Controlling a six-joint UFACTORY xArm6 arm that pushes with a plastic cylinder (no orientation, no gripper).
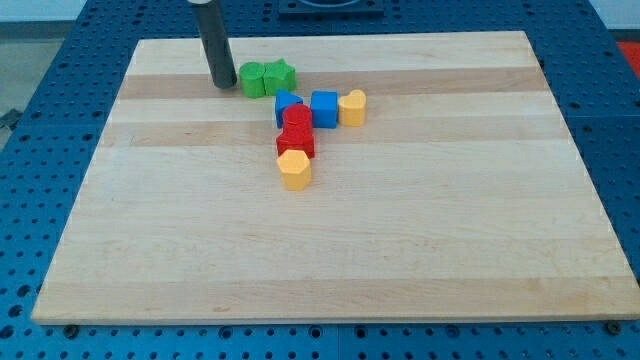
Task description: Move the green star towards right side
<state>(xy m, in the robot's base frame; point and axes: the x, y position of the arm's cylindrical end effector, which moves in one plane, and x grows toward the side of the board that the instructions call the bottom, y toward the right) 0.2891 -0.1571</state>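
Observation:
The green star [281,75] lies on the wooden board near the view's top, left of centre. A second green block [253,79], roundish, touches the star's left side. My tip [221,84] stands on the board just left of this second green block, close to it or touching it. The star is to the right of the tip, behind that block.
Just below and right of the star sits a cluster: a blue block [287,102], a blue cube [324,108], a yellow block [352,106], a red cylinder [297,119], a red block [296,142] and a yellow hexagonal block [294,169]. The board's top edge [340,38] is near.

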